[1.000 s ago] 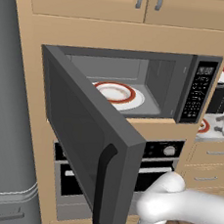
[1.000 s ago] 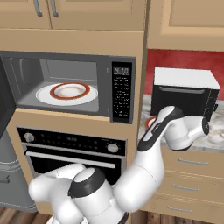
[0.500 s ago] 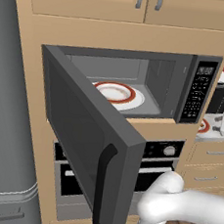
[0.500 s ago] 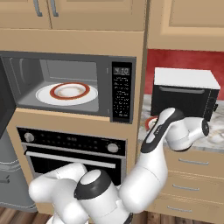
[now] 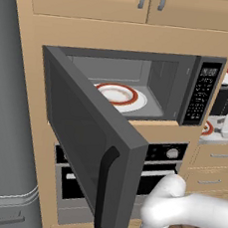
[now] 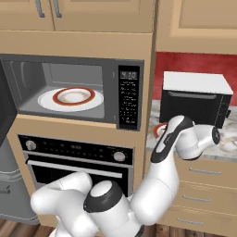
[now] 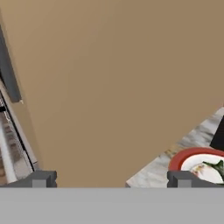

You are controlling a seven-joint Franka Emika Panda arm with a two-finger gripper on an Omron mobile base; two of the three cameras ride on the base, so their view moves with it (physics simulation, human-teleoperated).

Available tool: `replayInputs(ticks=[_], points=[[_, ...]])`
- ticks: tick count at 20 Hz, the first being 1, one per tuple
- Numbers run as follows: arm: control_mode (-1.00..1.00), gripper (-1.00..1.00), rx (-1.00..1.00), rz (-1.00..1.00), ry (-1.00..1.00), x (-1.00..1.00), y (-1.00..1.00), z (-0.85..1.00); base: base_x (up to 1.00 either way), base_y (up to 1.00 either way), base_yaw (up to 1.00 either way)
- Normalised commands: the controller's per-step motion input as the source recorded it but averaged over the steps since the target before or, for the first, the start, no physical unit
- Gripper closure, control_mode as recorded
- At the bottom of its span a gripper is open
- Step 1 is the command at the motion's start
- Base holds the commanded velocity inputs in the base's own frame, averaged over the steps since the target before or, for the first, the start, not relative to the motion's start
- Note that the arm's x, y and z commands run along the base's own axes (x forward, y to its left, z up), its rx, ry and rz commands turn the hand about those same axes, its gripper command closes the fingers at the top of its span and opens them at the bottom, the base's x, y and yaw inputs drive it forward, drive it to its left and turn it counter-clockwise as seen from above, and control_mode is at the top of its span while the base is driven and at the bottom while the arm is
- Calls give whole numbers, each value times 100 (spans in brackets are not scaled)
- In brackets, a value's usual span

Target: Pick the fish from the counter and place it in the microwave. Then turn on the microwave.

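The microwave point(image 5: 153, 90) point(image 6: 69, 88) stands open, its door point(image 5: 90, 143) swung out to the left, with a red-rimmed white plate point(image 5: 119, 94) point(image 6: 71, 97) inside. In the hand view my gripper point(image 7: 111, 179) is open, its dark fingertips point(image 7: 43, 178) wide apart with nothing between them. At the lower right of that view the olive-green fish point(image 7: 217, 165) lies on a second red-rimmed plate point(image 7: 183, 158) on the marbled counter point(image 7: 157, 173). My arm point(image 6: 173, 136) reaches over the counter point(image 6: 229, 139) right of the microwave and hides most of that plate point(image 6: 159, 129).
A black toaster oven with a white top point(image 6: 194, 99) stands at the back of the counter. The tall wooden cabinet side point(image 7: 109, 87) rises just left of the plate. Below the microwave is a black oven point(image 6: 74, 155). A grey fridge point(image 5: 9, 124) stands at the left.
My forearm has drifted slightly right and down over the counter. The gripper has stayed open, and the microwave door and plates have not moved.
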Motion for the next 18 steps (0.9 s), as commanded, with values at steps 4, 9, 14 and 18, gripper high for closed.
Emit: replayInputs(ticks=[4,9,14,18], points=[[-100,-100,0,0,0,17,-11,-9,0,0,0],[-100,-100,0,0,1,22,-16,-8,0,0,0],[-100,-100,0,0,4,18,-13,-12,0,0,0],[-100,-100,0,0,4,17,-13,-13,0,0,0]])
